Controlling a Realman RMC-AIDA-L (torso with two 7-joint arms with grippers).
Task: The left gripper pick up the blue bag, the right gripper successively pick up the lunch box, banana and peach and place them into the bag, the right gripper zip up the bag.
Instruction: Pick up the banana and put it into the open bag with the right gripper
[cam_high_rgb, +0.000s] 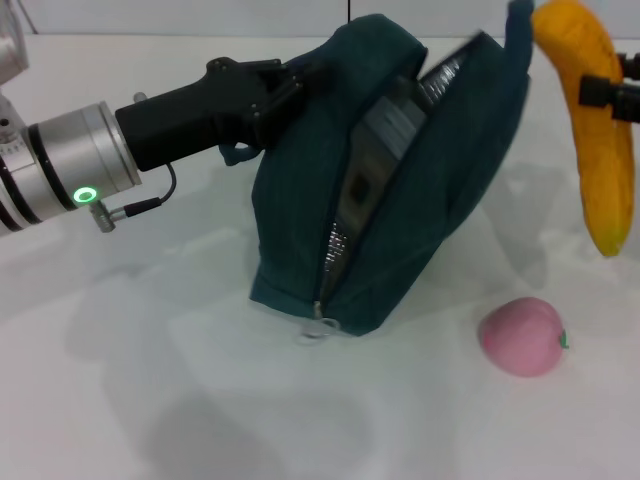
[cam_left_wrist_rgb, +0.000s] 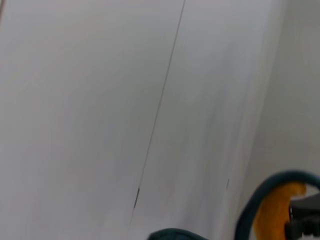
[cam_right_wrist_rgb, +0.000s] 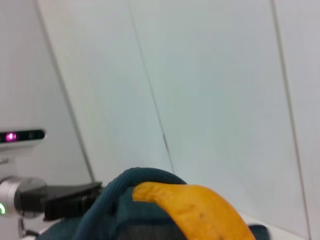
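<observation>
The blue bag (cam_high_rgb: 440, 200) leans on the white table with its zipper open, silver lining showing. My left gripper (cam_high_rgb: 285, 90) is shut on the bag's upper left edge and holds it up. In the slit sits a clear flat shape that looks like the lunch box (cam_high_rgb: 392, 128). At the upper right, my right gripper (cam_high_rgb: 612, 95) is shut on the banana (cam_high_rgb: 595, 130), which hangs just right of the bag's top. The banana (cam_right_wrist_rgb: 200, 212) is also seen over the bag (cam_right_wrist_rgb: 112, 200) in the right wrist view. The peach (cam_high_rgb: 522, 336) lies on the table, front right of the bag.
The zipper's metal ring pull (cam_high_rgb: 322, 326) rests on the table at the bag's low front end. A bag handle loop (cam_left_wrist_rgb: 248, 210) curves around the banana (cam_left_wrist_rgb: 272, 215) in the left wrist view. White table (cam_high_rgb: 150, 400) spreads in front and to the left.
</observation>
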